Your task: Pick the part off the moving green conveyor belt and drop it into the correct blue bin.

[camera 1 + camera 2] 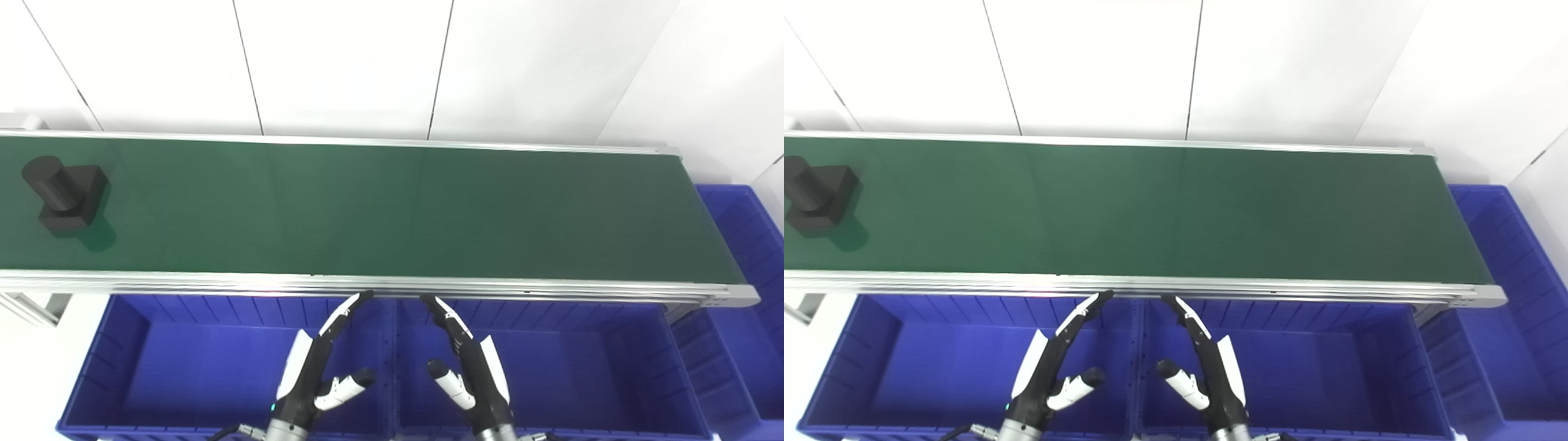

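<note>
Left hand (318, 370): raised in front of the conveyor's near rail, fingers stretched out straight toward the belt, thumb spread out to the side; it is spread wide and has hold of nothing
Right hand (468, 367): mirrors the left one just beside it, fingers extended toward the rail, thumb pointing inward; likewise wide apart and carrying nothing
Fingertips (365, 296): both hands' tips reach up close to the near rail, short of the green surface
Near rail (392, 285): silver aluminium edge of the conveyor, running across the whole view just beyond the hands
Left blue bin (184, 361): below the near rail, under and to the left of the left hand
Middle blue bin (582, 367): below the near rail, under and to the right of the right hand, side by side with the left bin
End blue bin (744, 245): past the conveyor's right end, well away from both hands
Green conveyor belt (392, 208): long and level, beyond the near rail
Black part (64, 193): a square block with a cylinder standing out of it, tilted toward the left, on the belt at its far left end, well apart from both hands and closer to the left hand's side
Wall (343, 61): white panels behind the conveyor's far rail
</note>
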Robot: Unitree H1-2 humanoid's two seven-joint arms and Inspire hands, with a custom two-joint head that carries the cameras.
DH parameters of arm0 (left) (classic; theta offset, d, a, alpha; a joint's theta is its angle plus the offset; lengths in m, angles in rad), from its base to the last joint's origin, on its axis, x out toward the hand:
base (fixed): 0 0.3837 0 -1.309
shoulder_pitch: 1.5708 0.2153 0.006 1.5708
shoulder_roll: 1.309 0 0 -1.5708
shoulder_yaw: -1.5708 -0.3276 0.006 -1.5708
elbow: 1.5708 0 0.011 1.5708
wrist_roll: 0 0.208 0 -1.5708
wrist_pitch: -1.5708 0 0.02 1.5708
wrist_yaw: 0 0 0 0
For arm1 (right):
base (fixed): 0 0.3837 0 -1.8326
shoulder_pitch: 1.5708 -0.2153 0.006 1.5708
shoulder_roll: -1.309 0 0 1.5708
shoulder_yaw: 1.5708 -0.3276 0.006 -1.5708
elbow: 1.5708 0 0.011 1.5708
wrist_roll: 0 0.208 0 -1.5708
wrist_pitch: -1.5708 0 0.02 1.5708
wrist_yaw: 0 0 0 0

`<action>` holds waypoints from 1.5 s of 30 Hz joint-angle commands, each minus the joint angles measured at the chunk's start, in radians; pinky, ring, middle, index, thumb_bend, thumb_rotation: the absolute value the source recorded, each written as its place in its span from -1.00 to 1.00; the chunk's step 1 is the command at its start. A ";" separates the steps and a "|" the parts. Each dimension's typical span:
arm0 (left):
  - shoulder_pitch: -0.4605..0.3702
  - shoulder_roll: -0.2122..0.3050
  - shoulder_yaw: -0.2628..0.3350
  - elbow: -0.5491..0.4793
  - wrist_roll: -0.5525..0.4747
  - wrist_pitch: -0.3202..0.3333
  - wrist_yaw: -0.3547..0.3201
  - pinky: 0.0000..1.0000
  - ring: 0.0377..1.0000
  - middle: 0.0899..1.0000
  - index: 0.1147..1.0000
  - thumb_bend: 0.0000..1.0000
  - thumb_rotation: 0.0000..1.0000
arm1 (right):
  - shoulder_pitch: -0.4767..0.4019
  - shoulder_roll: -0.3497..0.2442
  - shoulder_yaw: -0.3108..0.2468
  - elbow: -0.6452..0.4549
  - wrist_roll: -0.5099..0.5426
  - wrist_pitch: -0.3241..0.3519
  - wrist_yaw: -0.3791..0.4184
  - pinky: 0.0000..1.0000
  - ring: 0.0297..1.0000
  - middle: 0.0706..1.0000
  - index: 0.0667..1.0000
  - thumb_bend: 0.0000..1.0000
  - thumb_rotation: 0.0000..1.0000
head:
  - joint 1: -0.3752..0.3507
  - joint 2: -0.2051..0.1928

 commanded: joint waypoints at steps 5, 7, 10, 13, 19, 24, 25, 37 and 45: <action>-0.022 -0.001 -0.005 -0.039 0.017 -0.035 0.009 0.91 0.97 0.98 0.92 0.66 0.97 | 0.009 -0.011 -0.002 -0.048 0.016 -0.034 0.013 0.81 0.85 0.83 0.76 0.73 0.89 | 0.001 0.013; -0.019 0.004 -0.005 -0.049 0.008 -0.035 -0.014 0.92 0.98 1.00 0.94 0.65 0.98 | 0.019 -0.013 -0.011 -0.059 0.016 -0.034 0.020 0.82 0.86 0.83 0.77 0.73 0.90 | 0.003 0.022; -0.016 0.012 0.002 -0.067 0.006 -0.035 -0.065 0.98 1.00 1.00 0.99 0.70 0.97 | 0.024 -0.012 -0.023 -0.074 0.014 -0.033 0.030 0.83 0.86 0.83 0.78 0.73 0.90 | 0.000 0.012; -0.016 0.015 0.010 -0.075 -0.006 -0.035 -0.103 1.00 1.00 1.00 1.00 0.70 0.95 | 0.027 -0.003 -0.036 -0.079 0.019 -0.033 0.037 0.82 0.85 0.82 0.77 0.75 0.89 | -0.003 0.016; 0.001 0.005 0.044 -0.079 -0.015 -0.035 -0.128 1.00 1.00 1.00 1.00 0.68 0.98 | 0.029 -0.010 -0.027 -0.079 -0.028 -0.034 0.038 0.83 0.87 0.84 0.80 0.73 0.92 | -0.008 0.021; 0.016 0.000 0.065 -0.098 -0.026 -0.035 -0.152 1.00 1.00 1.00 1.00 0.71 0.99 | 0.027 -0.017 -0.007 -0.083 -0.048 -0.033 0.030 0.96 0.92 0.88 0.83 0.66 0.90 | -0.010 0.039; 0.019 -0.002 0.070 -0.101 -0.028 -0.035 -0.156 0.99 1.00 1.00 0.99 0.71 0.99 | 0.028 -0.017 -0.006 -0.086 -0.053 -0.033 0.031 0.98 0.93 0.89 0.84 0.67 0.90 | -0.010 0.039; 0.033 -0.006 0.103 -0.131 -0.025 -0.035 -0.166 0.92 0.95 0.95 0.92 0.68 0.97 | 0.039 -0.011 -0.014 -0.110 -0.038 -0.033 0.045 1.00 1.00 1.00 1.00 0.68 0.86 | -0.022 0.075; 0.028 -0.011 0.103 -0.118 -0.031 -0.035 -0.161 0.92 0.93 0.93 0.90 0.65 0.95 | 0.035 -0.016 -0.011 -0.108 -0.018 -0.034 0.052 1.00 1.00 1.00 0.99 0.65 0.82 | -0.009 0.066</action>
